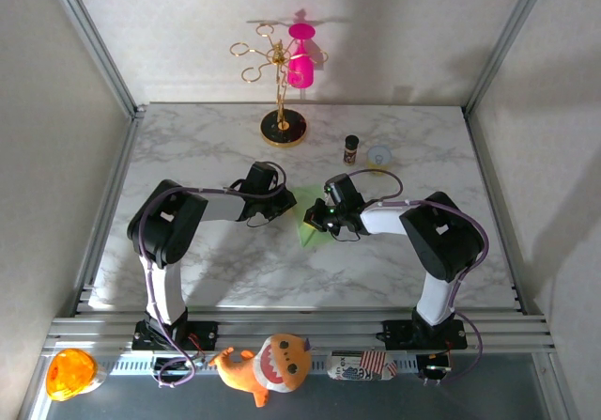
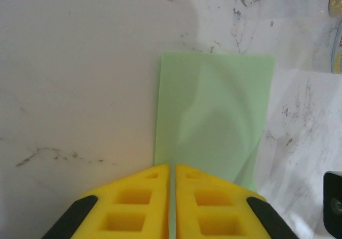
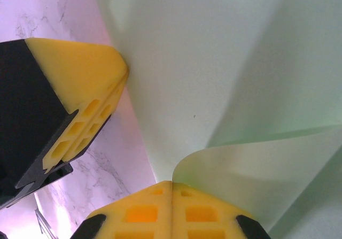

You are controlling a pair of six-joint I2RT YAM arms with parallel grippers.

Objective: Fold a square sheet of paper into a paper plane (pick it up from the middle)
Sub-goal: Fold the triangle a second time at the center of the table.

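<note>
Both arms bend sharply at the elbow and reach inward over the marble worktop (image 1: 207,147), forearms low and wrists meeting near its middle. From above, the left fingers (image 1: 285,202) and the right fingers (image 1: 316,220) sit just beside each other, and the pale green sheet of paper (image 1: 308,234) shows as a small sliver between and just below them. The left wrist camera tells far more: the left fingers (image 2: 172,181) are slightly apart at the near edge of the sheet (image 2: 214,116), which spreads away from them as a folded oblong with a soft dent across its face. The right wrist camera shows the right fingers (image 3: 172,196) closed on the paper (image 3: 214,62), which curls up in a loop at the pinch, with one left finger (image 3: 80,84) against its left edge. Whether the far edge rests on the marble or hangs just above it is hard to tell. At the back of the worktop, well apart from the paper, stand a gold stand (image 1: 279,72) holding a pink cup (image 1: 301,58), and a small cup (image 1: 378,155).
</note>
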